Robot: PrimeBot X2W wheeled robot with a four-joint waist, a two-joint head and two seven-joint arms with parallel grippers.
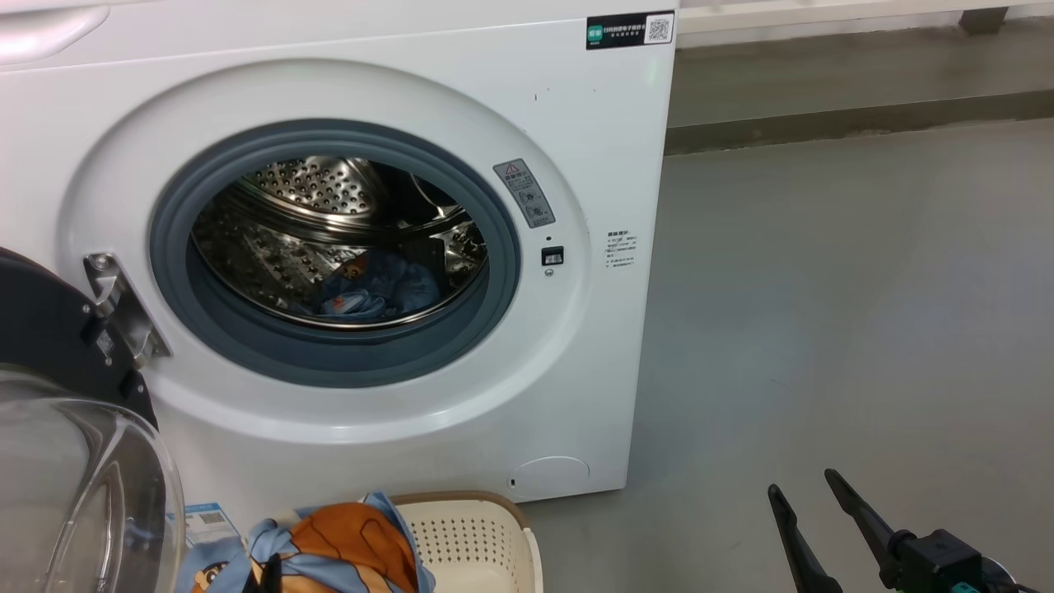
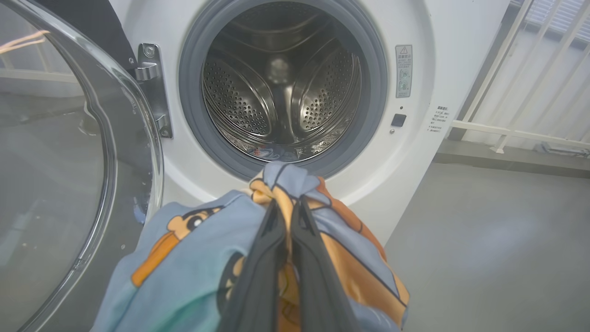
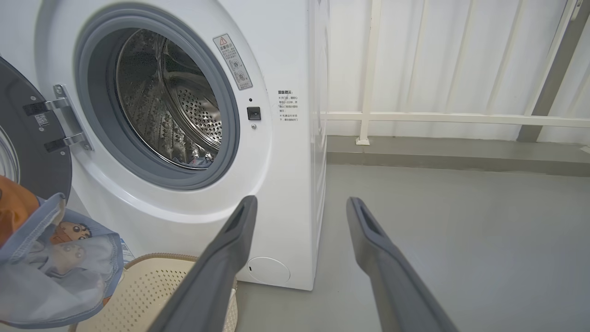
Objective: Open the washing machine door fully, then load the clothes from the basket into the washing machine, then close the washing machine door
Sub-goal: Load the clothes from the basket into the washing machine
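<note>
The clothes (image 2: 184, 272) pinched by the left hand (image 2: 289, 207) half-hide the basket (image 1: 478, 535).

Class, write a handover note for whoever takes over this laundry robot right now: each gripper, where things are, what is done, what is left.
Left gripper: shut on a blue-and-orange garment, held up over the basket, facing the drum.
Right gripper: open, empty, off to the side above the floor.
Door: swung open. Another garment lies inside the washing machine.
Done: door opened, one piece loaded.
Left: load the held garment, check the basket, close the door.
</note>
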